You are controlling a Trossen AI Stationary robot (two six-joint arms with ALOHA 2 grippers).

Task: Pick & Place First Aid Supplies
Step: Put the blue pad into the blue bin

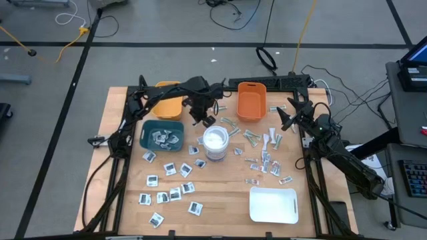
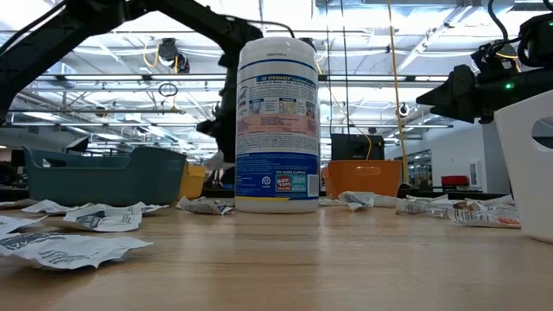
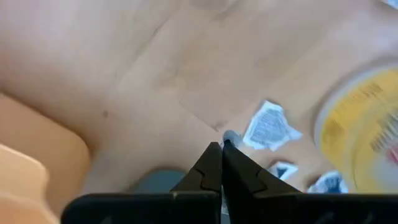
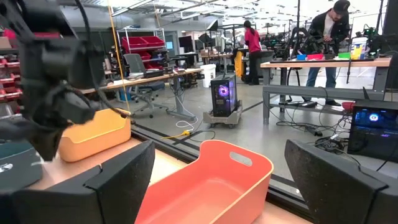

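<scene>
Many first aid packets lie flat on the wooden table: white squares with dark centres (image 1: 170, 183) toward the near left, pale-green strips and red-and-white sachets (image 1: 265, 159) right of centre. My left gripper (image 1: 202, 120) hangs above the table between the yellow bin (image 1: 167, 101) and the white canister (image 1: 215, 141), shut, with a small grey packet (image 3: 230, 137) at its fingertips. My right gripper (image 4: 227, 186) hovers open at the table's far right, facing the orange bin (image 4: 205, 180) and touching nothing. My left gripper pinches a small grey packet between its two fingertips (image 3: 219, 155), pointing down from above. Only a small grey edge (image 3: 230, 137) shows past the tips, so I cannot tell which part of the packet it has. The packet is lifted clear of the table.
The teal bin (image 1: 162, 135) holds several packets. The orange bin (image 1: 251, 101) and the yellow bin stand at the far edge. The tall canister (image 2: 276, 121) stands mid-table beside my left gripper. A white tray (image 1: 273, 205) sits near right. People stand in the room beyond.
</scene>
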